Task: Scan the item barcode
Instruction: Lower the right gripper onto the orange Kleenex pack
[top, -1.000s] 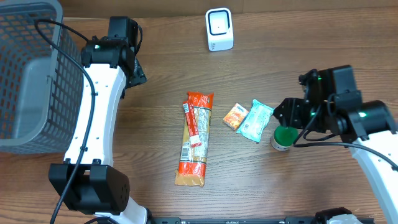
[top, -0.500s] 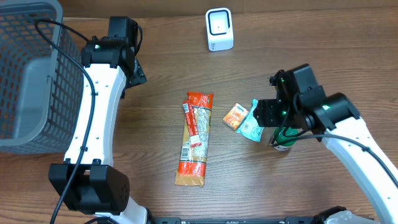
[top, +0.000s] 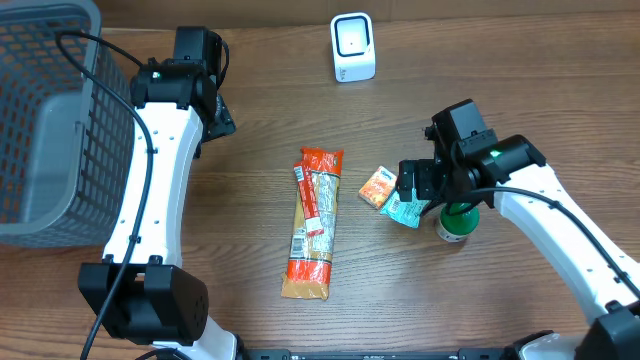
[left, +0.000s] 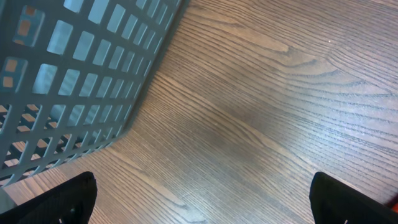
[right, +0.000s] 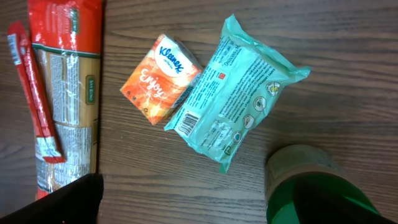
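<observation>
Five items lie mid-table: a long orange pasta packet (top: 313, 222) with a red stick packet on it, a small orange tissue pack (top: 378, 186), a teal wipes packet (top: 405, 207) and a green-lidded jar (top: 457, 222). The white scanner (top: 352, 47) stands at the back. My right gripper (top: 420, 185) hovers open over the teal packet (right: 233, 109), whose barcode faces up, beside the tissue pack (right: 160, 78). The jar's lid (right: 317, 193) fills the lower right of the right wrist view. Nothing is between the right gripper's (right: 199, 205) jaws. My left gripper (top: 218, 118) is open and empty over bare wood (left: 205, 205).
A grey mesh basket (top: 45, 120) fills the back left, and its wall (left: 81, 74) shows close by in the left wrist view. The pasta packet (right: 59, 93) lies at the left of the right wrist view.
My right arm has swung left, from beside the jar to above the teal packet, and its jaws have opened wider. The jar stays standing on the table. The left arm has not moved.
</observation>
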